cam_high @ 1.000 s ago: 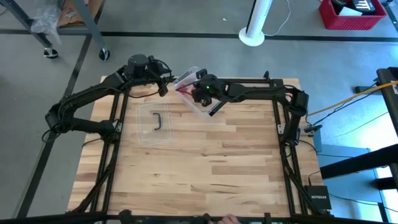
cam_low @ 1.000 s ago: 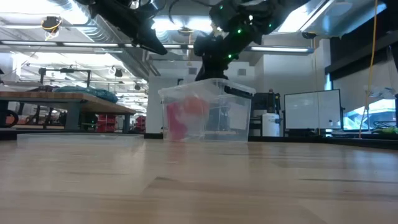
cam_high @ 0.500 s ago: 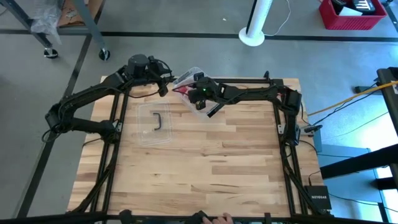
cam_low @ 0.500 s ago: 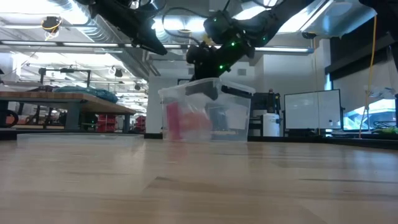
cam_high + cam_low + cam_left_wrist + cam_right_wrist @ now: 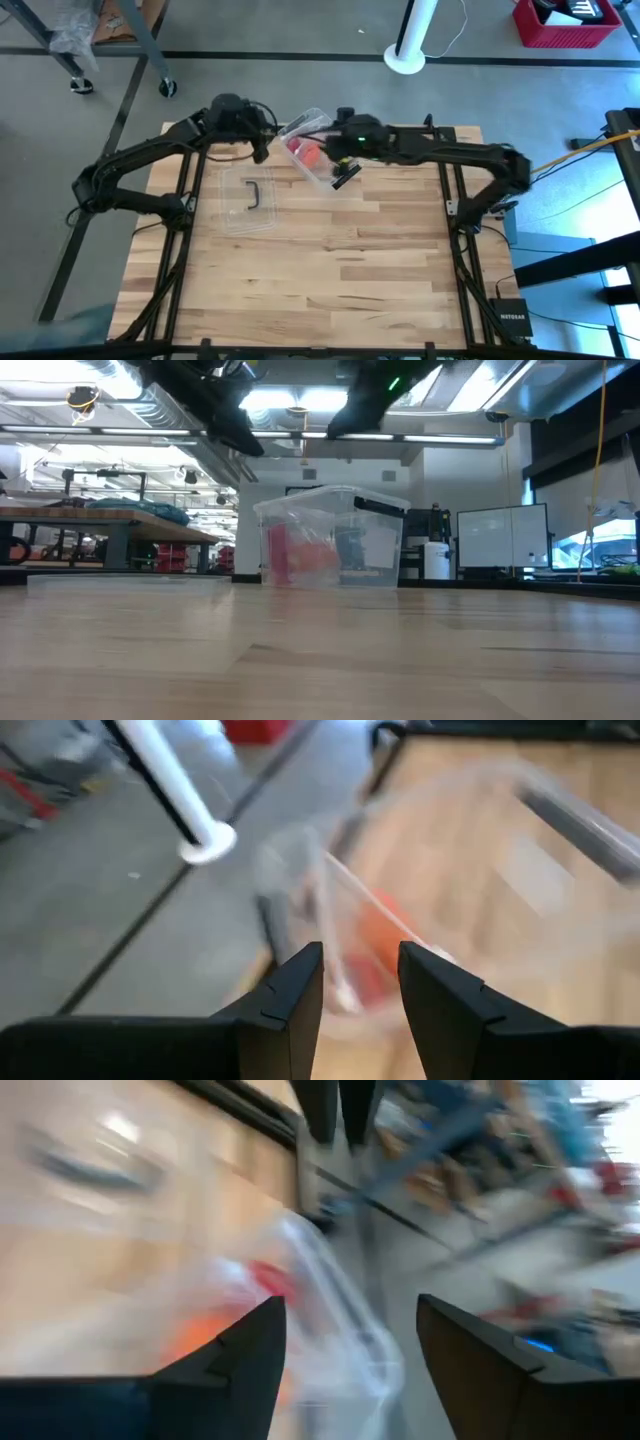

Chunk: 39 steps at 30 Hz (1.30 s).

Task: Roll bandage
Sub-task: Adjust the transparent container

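Bandage point(image 5: 297, 150) sits as red cloth inside clear plastic bin point(image 5: 322, 168) at far middle of wooden table point(image 5: 330, 260), beside an orange-red lump point(image 5: 312, 153), which the right gripper has just let go of, so the rolling is likely done. Right gripper point(image 5: 345, 1335) hovers above the bin, fingers spread, holding nothing. Left gripper point(image 5: 360, 982) hangs just left of the bin, fingers slightly apart, empty. Clear lid point(image 5: 250, 200) lies flat left of the bin. Grey concrete floor and workshop benches beyond
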Available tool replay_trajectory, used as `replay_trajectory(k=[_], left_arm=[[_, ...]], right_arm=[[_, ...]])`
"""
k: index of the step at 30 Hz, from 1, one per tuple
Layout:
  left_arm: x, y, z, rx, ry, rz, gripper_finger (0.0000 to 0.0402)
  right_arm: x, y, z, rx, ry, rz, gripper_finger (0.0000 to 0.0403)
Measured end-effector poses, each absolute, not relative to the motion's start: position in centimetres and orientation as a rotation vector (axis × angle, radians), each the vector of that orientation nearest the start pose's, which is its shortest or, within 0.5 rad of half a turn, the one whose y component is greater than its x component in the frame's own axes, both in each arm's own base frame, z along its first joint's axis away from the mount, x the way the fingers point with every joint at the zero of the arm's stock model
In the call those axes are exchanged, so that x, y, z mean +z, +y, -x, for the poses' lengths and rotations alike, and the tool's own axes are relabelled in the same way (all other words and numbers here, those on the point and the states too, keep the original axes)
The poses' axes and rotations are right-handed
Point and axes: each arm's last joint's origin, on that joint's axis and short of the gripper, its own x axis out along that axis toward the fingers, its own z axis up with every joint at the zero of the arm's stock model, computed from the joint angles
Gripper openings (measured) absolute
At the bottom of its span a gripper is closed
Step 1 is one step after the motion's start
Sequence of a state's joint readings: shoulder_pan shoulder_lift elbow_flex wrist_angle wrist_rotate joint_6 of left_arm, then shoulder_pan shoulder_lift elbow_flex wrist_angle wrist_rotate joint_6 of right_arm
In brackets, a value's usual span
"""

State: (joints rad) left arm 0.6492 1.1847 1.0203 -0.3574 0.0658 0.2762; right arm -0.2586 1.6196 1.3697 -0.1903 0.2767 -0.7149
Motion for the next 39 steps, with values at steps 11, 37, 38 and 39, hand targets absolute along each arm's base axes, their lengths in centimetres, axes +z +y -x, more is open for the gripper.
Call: replay_trajectory(k=[11,37,38,39], left_arm=[[30.8,11.0,-22.3,0.391,0.696,-0.071,0.0123],[29.9,6.8,-23.0,0.377,0.8,0.032,0.0123],[29.8,6.7,-23.0,0.377,0.808,0.039,0.0123],[29.8,6.6,-23.0,0.376,0.812,0.042,0.0123]], right_arm=[[27.4,-5.2,-30.8,0.076,0.602,0.16,0.0193],[19.6,-5.3,-33.2,-0.654,0.895,0.934,0.0169],[19.6,-5.7,-33.1,-0.687,0.916,0.936,0.0169],[19.6,-6.2,-32.9,-0.716,0.941,0.943,0.0169]])
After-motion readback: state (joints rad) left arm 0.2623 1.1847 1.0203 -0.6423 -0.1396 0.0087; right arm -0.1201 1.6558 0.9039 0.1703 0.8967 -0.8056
